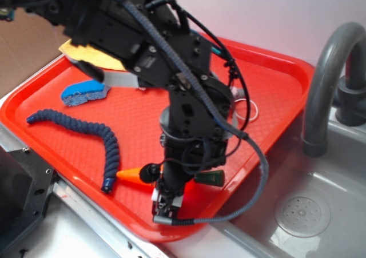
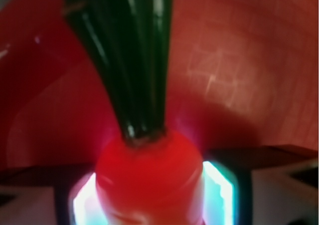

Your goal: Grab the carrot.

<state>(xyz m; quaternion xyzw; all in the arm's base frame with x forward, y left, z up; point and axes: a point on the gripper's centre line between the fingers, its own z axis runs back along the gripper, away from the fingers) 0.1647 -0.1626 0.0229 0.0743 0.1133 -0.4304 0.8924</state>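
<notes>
**A:** Claw (image 1: 167, 203): lowered to the near edge of the red tray (image 1: 269, 69), fingers closed onto the carrot (image 1: 132, 175). Wrist view has the orange body wedged between both finger pads (image 2: 219, 192), touching each side.

**B:** Carrot, position?

**A:** Lying flat on the tray floor near the front rim. Pointed orange end sticks out to the left of the claw; dark green cap (image 1: 210, 178) shows on the other side.

**B:** Adjacent items?

**A:** Blue rope (image 1: 86, 133), curled, its lower end just beside the carrot tip. Blue sponge (image 1: 84, 92) farther back, well apart. Yellow cloth (image 1: 94, 55) at the tray's far left, partly under the arm.

**B:** Off-tray?

**A:** Grey faucet (image 1: 326, 80) and metal sink (image 1: 303, 212) to the right.
</notes>
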